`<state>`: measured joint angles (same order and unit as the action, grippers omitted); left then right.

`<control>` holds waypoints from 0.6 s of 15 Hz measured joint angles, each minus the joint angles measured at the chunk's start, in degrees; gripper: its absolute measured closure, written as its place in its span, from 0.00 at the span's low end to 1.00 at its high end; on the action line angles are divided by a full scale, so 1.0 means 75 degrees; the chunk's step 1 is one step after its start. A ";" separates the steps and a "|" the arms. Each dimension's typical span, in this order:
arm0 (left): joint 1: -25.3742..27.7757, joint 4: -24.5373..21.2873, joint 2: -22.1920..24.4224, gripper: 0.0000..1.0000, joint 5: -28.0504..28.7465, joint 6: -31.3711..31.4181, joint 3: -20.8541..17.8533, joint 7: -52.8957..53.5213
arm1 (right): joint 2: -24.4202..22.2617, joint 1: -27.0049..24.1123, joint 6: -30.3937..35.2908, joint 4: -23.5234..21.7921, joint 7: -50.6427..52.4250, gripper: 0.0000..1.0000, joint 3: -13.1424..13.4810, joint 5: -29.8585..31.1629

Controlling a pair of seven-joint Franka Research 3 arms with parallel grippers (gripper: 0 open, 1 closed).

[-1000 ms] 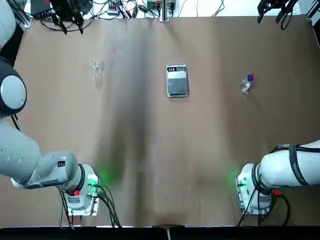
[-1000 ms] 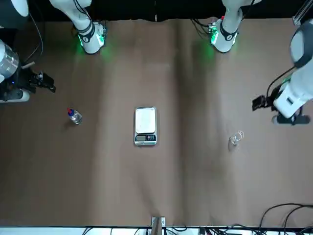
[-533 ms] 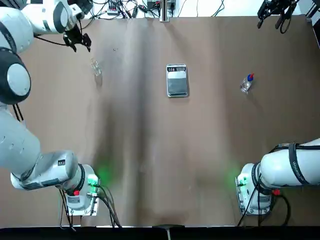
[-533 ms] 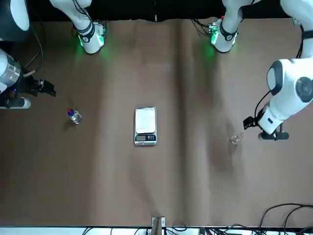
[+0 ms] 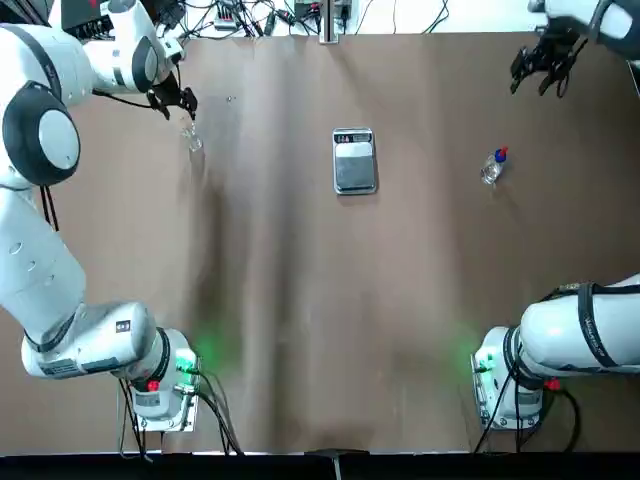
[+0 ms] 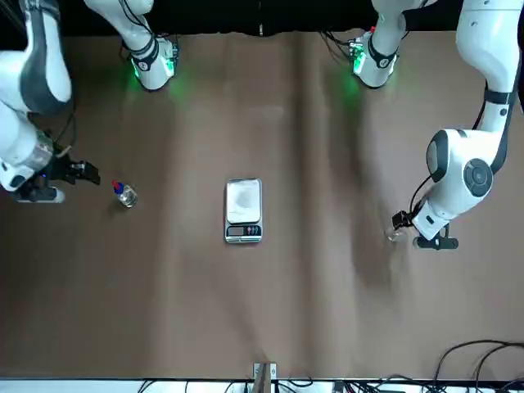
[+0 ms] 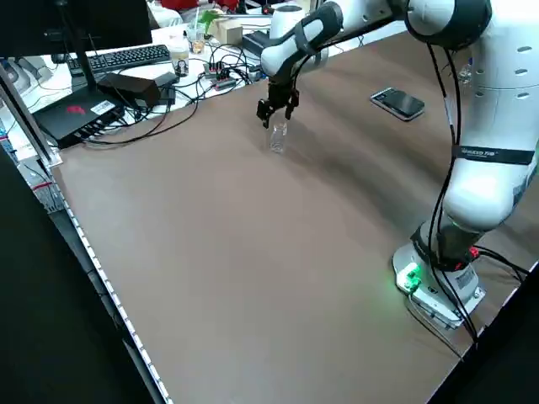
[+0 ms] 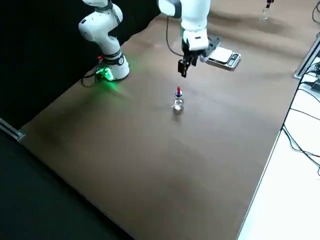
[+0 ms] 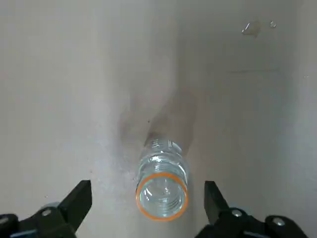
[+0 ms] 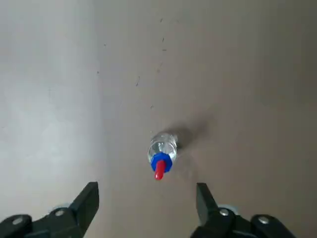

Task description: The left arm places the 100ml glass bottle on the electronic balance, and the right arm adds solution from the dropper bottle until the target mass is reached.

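The 100ml glass bottle (image 5: 192, 135) stands upright and uncapped at the far left of the table. My left gripper (image 5: 177, 102) hovers just above it, open; in the left wrist view the bottle's mouth (image 9: 162, 187) sits between the spread fingers (image 9: 79, 198), untouched. The electronic balance (image 5: 354, 160) lies at the table's middle with a bare plate. To its right stands the dropper bottle (image 5: 493, 167), blue collar and red top. My right gripper (image 5: 540, 70) hangs open above and beyond it; the right wrist view shows the dropper bottle (image 10: 161, 153) well below.
Cables, a keyboard and boxes (image 7: 126, 71) crowd the bench beyond the table's far edge. Both arm bases (image 5: 160, 385) glow green at the near edge. The brown table surface (image 5: 330, 300) is wrinkled.
My left gripper came in from the far-left corner and dropped over the glass bottle. The right gripper moved from the far-right corner toward the dropper bottle. Neither bottle moved.
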<state>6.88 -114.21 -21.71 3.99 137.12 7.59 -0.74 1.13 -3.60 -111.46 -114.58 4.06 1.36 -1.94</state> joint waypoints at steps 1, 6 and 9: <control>0.0000 -0.0002 -0.0072 0.00 0.0003 0.0029 0.0000 0.0000 | 0.0004 -0.0001 -0.0360 -0.0304 0.0000 0.13 0.0001 0.0000; -0.0122 -0.0008 -0.0294 0.01 0.0012 0.0137 0.0008 -0.0001 | 0.0008 -0.0003 -0.1709 -0.1458 0.0020 0.26 0.0001 0.0000; -0.0137 -0.0016 -0.0324 0.17 0.0012 0.0137 0.0007 -0.0040 | 0.0048 -0.0008 -0.1823 -0.1647 0.0031 0.48 0.0006 0.0006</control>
<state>5.84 -114.33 -24.14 4.09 138.15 7.65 -1.04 1.49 -3.67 -125.13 -126.94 4.29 1.41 -1.89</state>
